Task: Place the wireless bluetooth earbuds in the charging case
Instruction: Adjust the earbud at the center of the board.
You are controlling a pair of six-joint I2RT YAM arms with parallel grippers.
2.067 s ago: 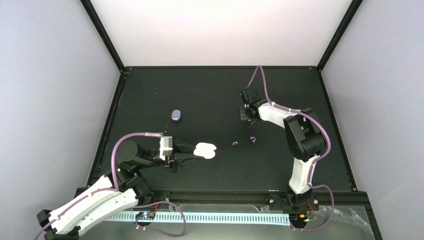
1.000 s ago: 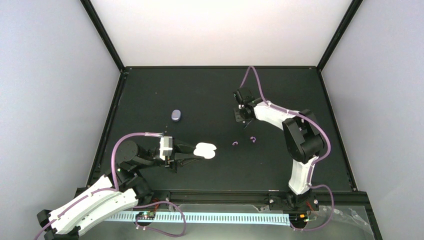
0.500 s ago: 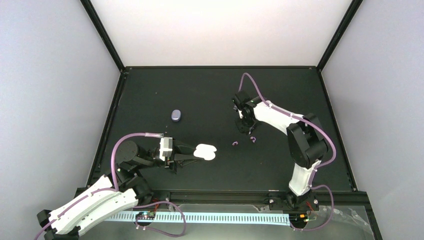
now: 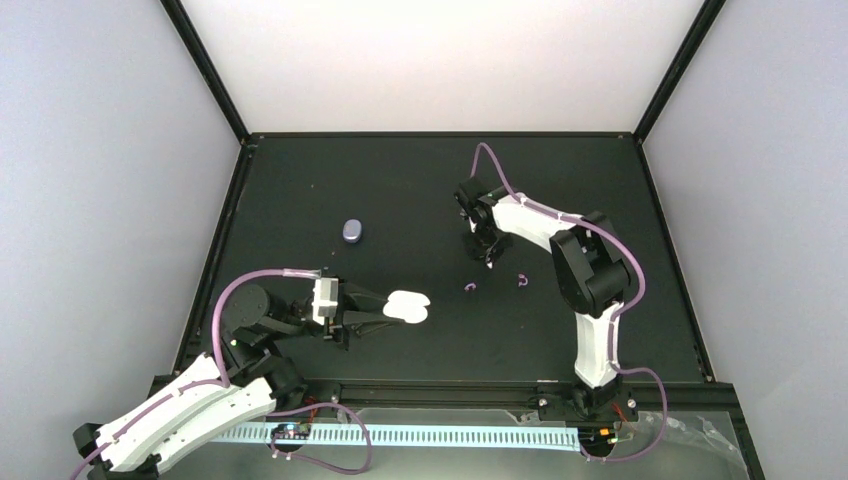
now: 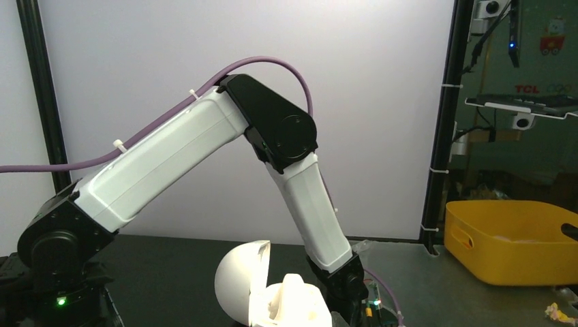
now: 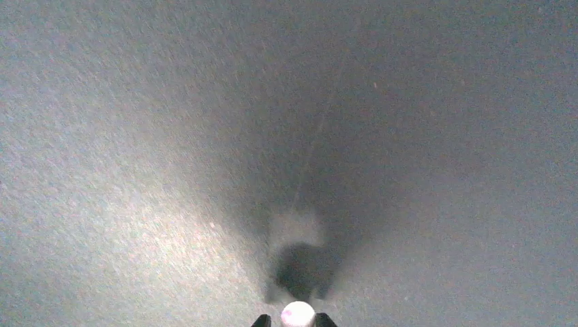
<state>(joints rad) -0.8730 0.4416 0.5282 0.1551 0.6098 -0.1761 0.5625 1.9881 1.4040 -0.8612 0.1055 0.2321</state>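
Observation:
My left gripper (image 4: 392, 308) is shut on the open white charging case (image 4: 409, 305) and holds it at the near left. In the left wrist view the case (image 5: 293, 306) shows its lid (image 5: 240, 281) raised, with a white lump in the base. My right gripper (image 4: 487, 252) points down at the mat in the middle. In the right wrist view it (image 6: 293, 320) is shut on a small round white earbud (image 6: 298, 314). Two purple earbuds (image 4: 470, 288) (image 4: 522, 280) lie on the mat just near of the right gripper.
A closed purple oval case (image 4: 352, 231) lies on the black mat (image 4: 600, 200) at the mid left. The black frame rails (image 4: 440, 134) edge the mat. A yellow bin (image 5: 518, 238) stands off the table in the left wrist view.
My right gripper has swung left and nearer, toward the purple earbuds, now pointing down. The right purple earbud has shifted a little to the right. The left arm has barely moved.

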